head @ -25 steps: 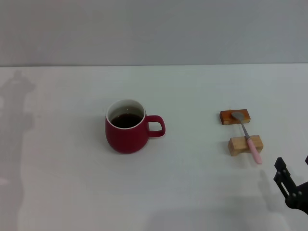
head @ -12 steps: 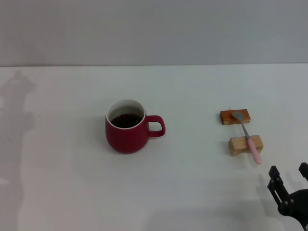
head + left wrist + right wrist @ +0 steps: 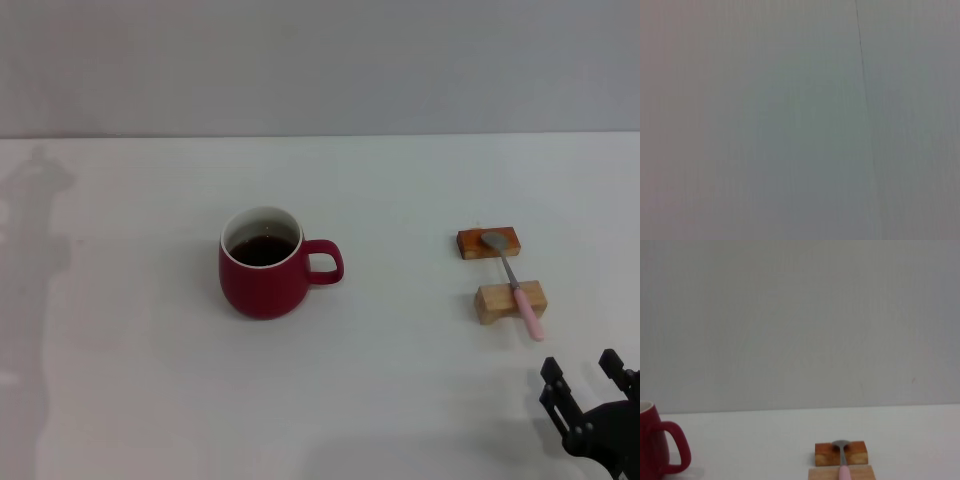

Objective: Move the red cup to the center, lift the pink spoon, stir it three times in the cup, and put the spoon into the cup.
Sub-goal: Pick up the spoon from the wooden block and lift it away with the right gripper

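The red cup (image 3: pixel 263 263) stands upright on the white table, left of the middle, handle pointing right, dark liquid inside. Its handle side also shows in the right wrist view (image 3: pixel 657 450). The pink spoon (image 3: pixel 512 282) lies across two small wooden blocks at the right, grey bowl on the far block, pink handle toward me; it also shows in the right wrist view (image 3: pixel 842 462). My right gripper (image 3: pixel 582 378) is open and empty at the table's near right corner, just in front of the spoon's handle tip. My left gripper is out of view.
The far wooden block (image 3: pixel 489 243) is reddish, the near one (image 3: pixel 510 301) pale. The white tabletop (image 3: pixel 400 370) ends at a grey wall behind. The left wrist view shows only a plain grey surface.
My right gripper has moved down toward the table, in front of the spoon. The cup and spoon have not moved.
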Controlling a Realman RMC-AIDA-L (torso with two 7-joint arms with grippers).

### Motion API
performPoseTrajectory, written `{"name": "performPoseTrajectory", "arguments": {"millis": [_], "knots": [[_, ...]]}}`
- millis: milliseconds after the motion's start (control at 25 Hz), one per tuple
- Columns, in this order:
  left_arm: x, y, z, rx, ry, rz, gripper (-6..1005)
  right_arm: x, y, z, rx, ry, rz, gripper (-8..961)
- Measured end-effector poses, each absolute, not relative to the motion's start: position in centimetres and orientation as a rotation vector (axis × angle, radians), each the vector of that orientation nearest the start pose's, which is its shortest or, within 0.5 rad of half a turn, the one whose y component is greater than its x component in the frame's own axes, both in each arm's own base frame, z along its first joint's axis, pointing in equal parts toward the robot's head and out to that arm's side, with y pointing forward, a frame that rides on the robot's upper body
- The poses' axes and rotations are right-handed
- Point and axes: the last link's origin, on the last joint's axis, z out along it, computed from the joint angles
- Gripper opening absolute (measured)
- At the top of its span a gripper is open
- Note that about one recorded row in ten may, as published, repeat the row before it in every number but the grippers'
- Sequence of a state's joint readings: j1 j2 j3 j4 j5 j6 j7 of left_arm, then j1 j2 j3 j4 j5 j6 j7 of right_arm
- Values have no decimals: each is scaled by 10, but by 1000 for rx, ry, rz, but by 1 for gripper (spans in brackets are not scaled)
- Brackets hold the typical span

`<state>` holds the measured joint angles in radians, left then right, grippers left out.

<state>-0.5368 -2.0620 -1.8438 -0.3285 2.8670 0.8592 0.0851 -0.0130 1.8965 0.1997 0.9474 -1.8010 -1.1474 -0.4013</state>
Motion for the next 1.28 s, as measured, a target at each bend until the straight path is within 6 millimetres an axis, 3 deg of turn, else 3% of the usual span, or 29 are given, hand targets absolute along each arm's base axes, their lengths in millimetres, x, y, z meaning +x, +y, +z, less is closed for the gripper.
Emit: {"name": "performPoseTrajectory", "arguments": {"millis": [1280], "knots": [[-323, 408, 71, -1292, -478, -526, 21, 313, 195, -83, -1773, 750, 590, 654]]}}
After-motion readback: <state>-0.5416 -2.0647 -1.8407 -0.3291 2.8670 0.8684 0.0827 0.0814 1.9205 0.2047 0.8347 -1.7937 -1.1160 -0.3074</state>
